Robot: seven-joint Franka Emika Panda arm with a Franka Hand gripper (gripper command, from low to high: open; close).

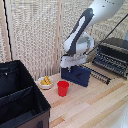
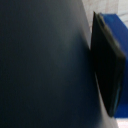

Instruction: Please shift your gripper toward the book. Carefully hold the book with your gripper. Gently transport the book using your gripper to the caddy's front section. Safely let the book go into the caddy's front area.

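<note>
From my exterior view, the flat navy-blue hardcover book (image 1: 76,75) sits mid-table; red plastic cup (image 1: 63,88) at seven o'clock, black fabric partitioned caddy (image 1: 20,100) farther at eight, black toaster oven (image 1: 112,56) at two.

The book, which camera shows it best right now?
The exterior view: the whole book shows on the wooden table, under the tool, behind the red cup. The wrist view is too close, filled by a dark blurred surface, with one blue-tipped finger.
</note>
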